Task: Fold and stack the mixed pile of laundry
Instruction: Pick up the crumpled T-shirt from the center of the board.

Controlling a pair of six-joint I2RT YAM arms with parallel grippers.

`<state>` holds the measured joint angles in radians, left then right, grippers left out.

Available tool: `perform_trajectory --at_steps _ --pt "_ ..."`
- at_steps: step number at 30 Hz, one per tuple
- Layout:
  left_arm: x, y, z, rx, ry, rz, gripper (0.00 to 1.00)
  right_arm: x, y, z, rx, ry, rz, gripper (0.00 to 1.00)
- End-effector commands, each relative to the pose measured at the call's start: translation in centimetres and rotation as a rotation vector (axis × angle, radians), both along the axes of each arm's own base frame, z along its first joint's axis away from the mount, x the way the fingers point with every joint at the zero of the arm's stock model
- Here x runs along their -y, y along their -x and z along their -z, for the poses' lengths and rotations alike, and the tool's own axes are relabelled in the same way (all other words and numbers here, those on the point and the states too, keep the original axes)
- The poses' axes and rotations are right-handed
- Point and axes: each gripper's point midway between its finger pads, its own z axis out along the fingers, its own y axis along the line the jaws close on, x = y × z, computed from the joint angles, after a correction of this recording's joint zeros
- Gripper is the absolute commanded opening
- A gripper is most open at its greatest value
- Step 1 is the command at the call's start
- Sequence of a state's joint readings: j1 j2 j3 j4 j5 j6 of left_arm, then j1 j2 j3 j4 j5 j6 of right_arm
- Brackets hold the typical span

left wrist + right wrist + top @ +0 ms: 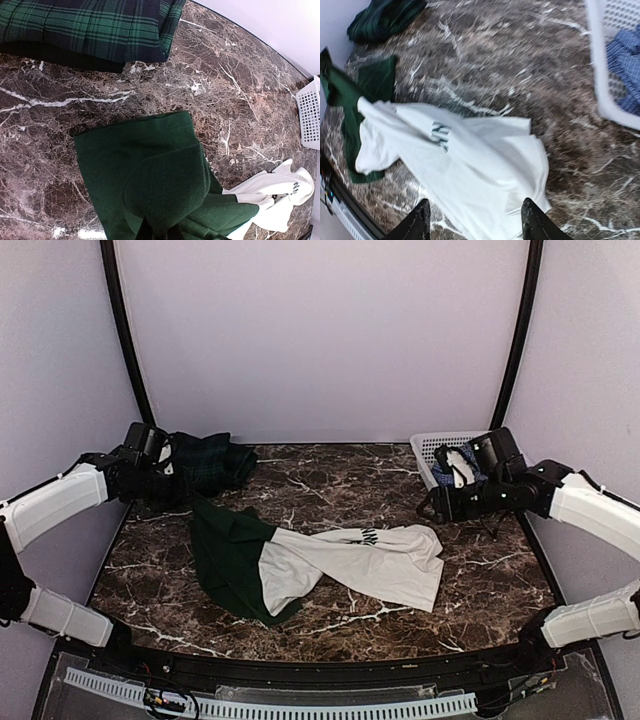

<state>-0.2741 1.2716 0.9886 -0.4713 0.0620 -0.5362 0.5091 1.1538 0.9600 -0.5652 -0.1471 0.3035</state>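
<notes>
Basket [428,445], right rear of table [330,480]: holds bunched blue-check shirt [622,55]. Green-white garment [330,560] spread mid-table, crumpled, white half rightward. Plaid [210,460] folded, left rear. Left fingers [172,480] closed, pinching green-white garment's green corner. Right fingers [420,222] open above white half.

Soft even light, faint shadows; right wrist view motion-blurred, other views sharp
</notes>
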Motion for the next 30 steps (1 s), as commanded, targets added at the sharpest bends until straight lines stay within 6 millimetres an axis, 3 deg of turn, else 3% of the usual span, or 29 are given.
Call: perform_trajectory --at_steps 1,5,10,15,20,30 --pt "-0.1 -0.5 0.3 -0.004 0.023 -0.024 0.00 -3.9 5.1 5.2 -0.185 0.000 -0.125 0.56" --pt "-0.1 -0.7 0.2 0.002 0.028 -0.028 0.00 -5.8 8.0 8.6 -0.256 0.058 -0.189 0.48" --pt "-0.1 -0.7 0.3 0.003 0.028 -0.022 0.00 -5.2 9.1 11.7 -0.308 0.170 -0.182 0.50" --pt "-0.1 -0.2 0.7 0.003 0.031 -0.009 0.00 -5.4 9.7 13.2 -0.338 0.241 -0.186 0.56" --pt "0.2 0.0 0.2 0.019 0.046 0.005 0.00 -5.8 10.9 14.5 -0.363 0.323 -0.206 0.55" --pt "0.5 -0.2 -0.9 0.046 0.046 0.033 0.00 -3.5 11.6 16.3 -0.381 0.507 -0.090 0.56"
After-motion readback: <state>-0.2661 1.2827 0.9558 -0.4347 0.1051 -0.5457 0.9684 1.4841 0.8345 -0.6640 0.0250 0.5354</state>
